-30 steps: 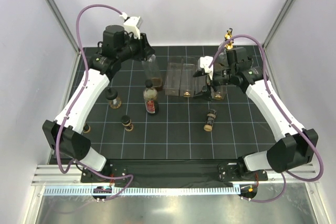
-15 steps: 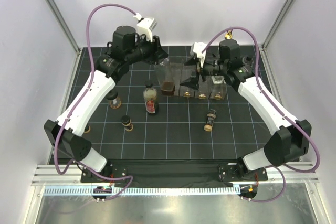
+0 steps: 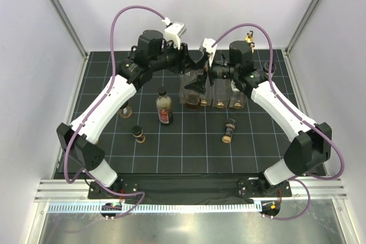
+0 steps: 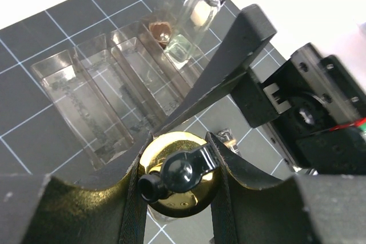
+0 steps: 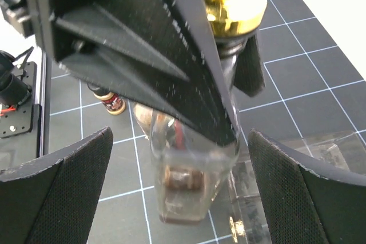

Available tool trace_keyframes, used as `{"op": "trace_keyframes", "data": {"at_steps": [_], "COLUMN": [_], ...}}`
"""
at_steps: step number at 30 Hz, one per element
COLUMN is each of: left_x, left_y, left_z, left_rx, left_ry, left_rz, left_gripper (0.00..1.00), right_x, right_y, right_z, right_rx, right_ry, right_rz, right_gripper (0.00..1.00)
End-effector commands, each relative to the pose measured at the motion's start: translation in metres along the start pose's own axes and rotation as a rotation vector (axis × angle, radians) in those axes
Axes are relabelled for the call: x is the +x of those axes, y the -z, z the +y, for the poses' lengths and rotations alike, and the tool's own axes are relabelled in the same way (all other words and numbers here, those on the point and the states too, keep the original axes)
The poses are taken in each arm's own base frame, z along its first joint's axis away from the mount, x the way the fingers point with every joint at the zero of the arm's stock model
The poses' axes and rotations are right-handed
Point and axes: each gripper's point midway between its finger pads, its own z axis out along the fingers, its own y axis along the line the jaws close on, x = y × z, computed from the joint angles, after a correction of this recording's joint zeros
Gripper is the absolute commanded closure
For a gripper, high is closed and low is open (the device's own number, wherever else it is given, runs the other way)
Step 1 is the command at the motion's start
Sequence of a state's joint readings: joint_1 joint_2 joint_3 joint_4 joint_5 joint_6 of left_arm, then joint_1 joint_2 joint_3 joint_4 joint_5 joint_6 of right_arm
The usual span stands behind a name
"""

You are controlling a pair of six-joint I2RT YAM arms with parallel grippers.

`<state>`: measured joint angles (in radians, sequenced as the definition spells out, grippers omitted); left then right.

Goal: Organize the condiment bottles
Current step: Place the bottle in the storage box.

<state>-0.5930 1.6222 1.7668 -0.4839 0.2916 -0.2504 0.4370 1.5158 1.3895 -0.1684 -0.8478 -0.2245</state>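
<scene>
Left wrist view shows your left pincer (image 4: 180,147) clamped on a tall clear bottle (image 4: 171,195) at its gold pourer, hanging just at 6 o'clock of the clear rack (image 4: 91,101), toward the table's (image 3: 189,152) 12 o'clock side. In the right wrist view, your right pincer (image 5: 180,135) stands wide, one finger on either side of that bottle's glass body. Judge it rigid, slick and breakable, and the pourer may pull from the neck. Take it squarely on the body below the shoulder, with modest squeeze.
</scene>
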Motion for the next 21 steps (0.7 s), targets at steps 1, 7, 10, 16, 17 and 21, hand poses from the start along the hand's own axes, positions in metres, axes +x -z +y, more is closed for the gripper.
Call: {"op": "trace_keyframes", "data": {"at_steps": [1,7,10,16,17,21], "left_x": [-0.063,-0.064,-0.064,-0.065,-0.064,-0.064], "left_y": [0.021,0.023,0.024,0.025,0.025,0.025], "left_z": [-0.033,-0.038,-0.040,-0.043,-0.042,-0.043], "left_rx": [0.078,0.087,0.095,0.102,0.100,0.104], "left_ry": [-0.048,-0.044,-0.040,-0.031,-0.027,-0.009], "left_rz": [-0.191,-0.194,-0.193,-0.197,-0.196,-0.196], "left_gripper": [1.00,1.00,1.00,1.00,1.00,1.00], "right_x": [-0.009,0.000,0.002,0.006,0.006,0.003], "right_y": [-0.006,-0.012,-0.013,-0.014,-0.014,-0.012], "right_z": [-0.001,-0.009,-0.009,-0.007,-0.007,-0.004], "right_rx": [0.022,0.046,0.044,0.027,0.025,0.015], "right_ry": [-0.004,-0.032,-0.038,-0.031,-0.027,-0.012], "right_rz": [-0.026,-0.006,0.002,0.006,0.007,0.006], "right_gripper": [0.00,0.07,0.11,0.42,0.61,0.91]}}
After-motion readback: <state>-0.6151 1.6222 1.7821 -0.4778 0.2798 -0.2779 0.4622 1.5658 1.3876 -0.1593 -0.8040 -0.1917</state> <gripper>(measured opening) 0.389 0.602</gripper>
